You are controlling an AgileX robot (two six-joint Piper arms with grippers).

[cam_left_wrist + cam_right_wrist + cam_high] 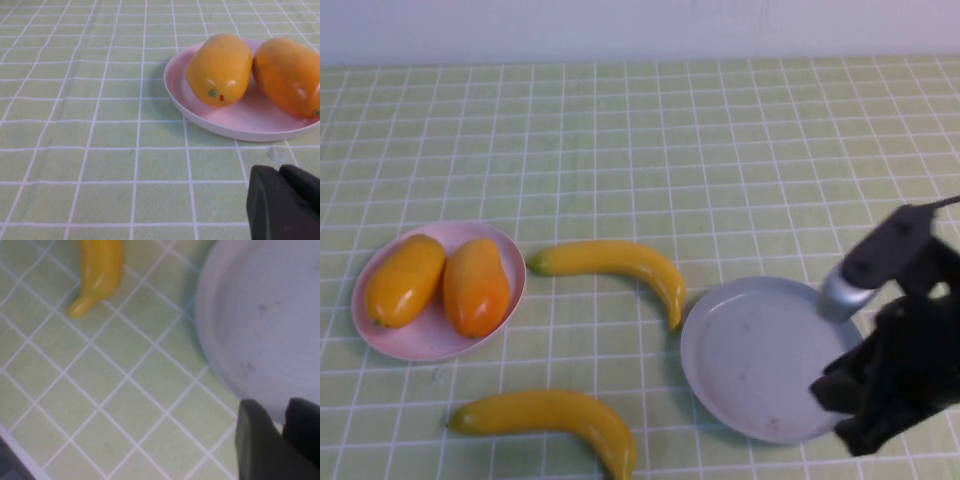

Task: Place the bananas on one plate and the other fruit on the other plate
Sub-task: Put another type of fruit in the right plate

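With both mangoes [438,284] plated, our empty, nearly closed right gripper [880,400] at the grey-blue plate's [760,360] three o'clock should open wide and cross to the nearer banana [620,262] at nine o'clock, while our left gripper [285,202], beside the pink plate [235,122], keeps its fingers closed.

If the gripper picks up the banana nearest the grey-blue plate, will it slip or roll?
The banana looks glossy and smooth, so it may slip. Its curved shape lies flat on the tablecloth, so it probably pivots rather than rolls. The right gripper sits above the grey-blue plate; the left gripper is near the pink plate.

High view overlooks everything; wrist views sit close above the cloth [720,150].
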